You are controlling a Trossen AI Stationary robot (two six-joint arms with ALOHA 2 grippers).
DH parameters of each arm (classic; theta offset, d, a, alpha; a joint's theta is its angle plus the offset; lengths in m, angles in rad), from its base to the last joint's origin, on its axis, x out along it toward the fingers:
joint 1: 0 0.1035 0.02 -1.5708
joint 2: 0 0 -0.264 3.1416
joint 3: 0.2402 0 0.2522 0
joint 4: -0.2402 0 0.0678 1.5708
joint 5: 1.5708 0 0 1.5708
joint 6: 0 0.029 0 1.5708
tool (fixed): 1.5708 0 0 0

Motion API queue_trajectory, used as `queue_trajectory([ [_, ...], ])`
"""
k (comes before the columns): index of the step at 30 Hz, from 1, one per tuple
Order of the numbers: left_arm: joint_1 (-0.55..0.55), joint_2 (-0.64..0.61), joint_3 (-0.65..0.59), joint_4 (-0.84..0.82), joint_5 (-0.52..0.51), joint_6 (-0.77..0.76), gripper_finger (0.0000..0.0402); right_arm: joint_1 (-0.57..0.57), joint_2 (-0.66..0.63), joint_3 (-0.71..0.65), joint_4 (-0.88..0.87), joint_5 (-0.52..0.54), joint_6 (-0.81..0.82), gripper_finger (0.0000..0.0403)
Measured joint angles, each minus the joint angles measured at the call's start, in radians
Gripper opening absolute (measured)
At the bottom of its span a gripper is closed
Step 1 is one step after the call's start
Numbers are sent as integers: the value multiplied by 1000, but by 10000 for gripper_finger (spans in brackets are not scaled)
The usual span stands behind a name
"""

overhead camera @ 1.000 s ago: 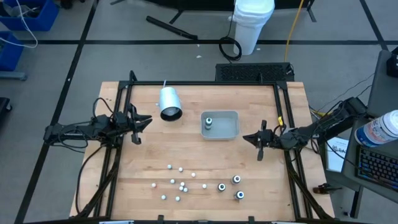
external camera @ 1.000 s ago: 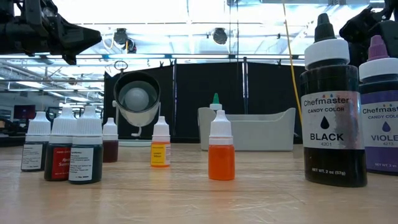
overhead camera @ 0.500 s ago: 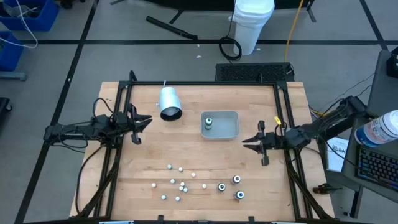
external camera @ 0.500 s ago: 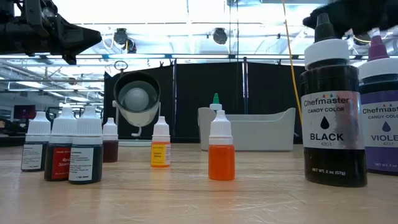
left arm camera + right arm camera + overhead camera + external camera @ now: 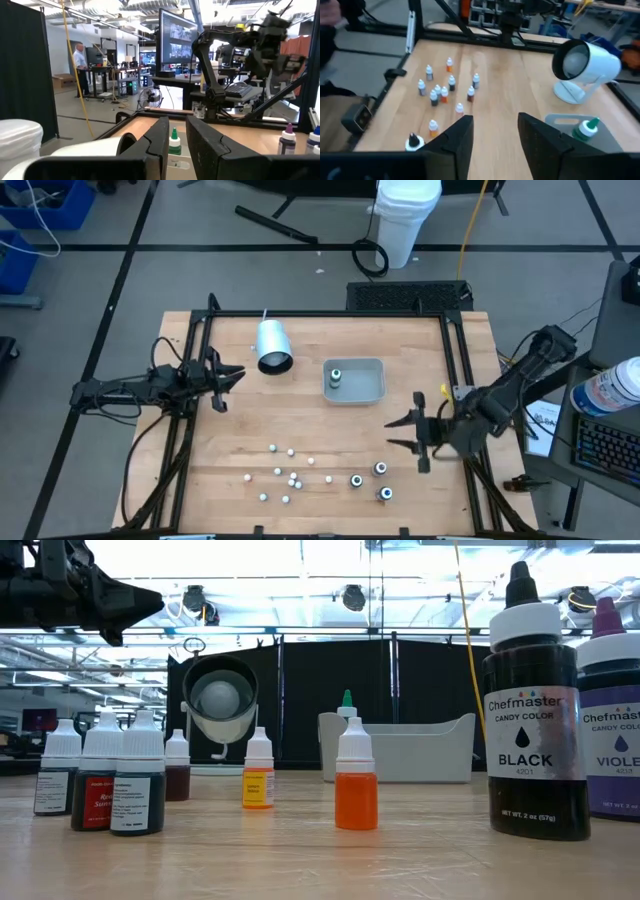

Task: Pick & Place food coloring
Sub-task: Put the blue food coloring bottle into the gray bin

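Right tool (image 5: 402, 433) has moved toward the near edge, fingers spread, holding nothing, above the food coloring bottles (image 5: 371, 480). Bottles stand upright on the surface (image 5: 320, 430), tips up; one sits in the tray (image 5: 354, 381). Left tool (image 5: 228, 376) unchanged, open, empty.

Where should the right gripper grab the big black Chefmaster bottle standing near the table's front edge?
Grip the black bottle around its straight cylindrical body, coming in level from the side. It stands upright, and its cap tapers to a narrow tip that offers little hold. The right gripper is open just behind the three big bottles, but it still has to come well down.
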Motion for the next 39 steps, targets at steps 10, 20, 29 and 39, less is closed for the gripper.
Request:
queue_trajectory([
  [10, 0, 0, 0, -19, 1, -8, 72, 193, 66, 13, 70, 123, 98, 158],
  [20, 0, 0, 0, -18, 0, 3, 72, 350, 309, 85, 417, 174, -10, 158],
  [29, 0, 0, 0, -10, 0, 10, 72, 519, 647, 349, 369, 474, 112, 158],
  [39, 0, 0, 0, 18, 0, 10, 72, 529, 790, 322, 368, 628, 308, 163],
])
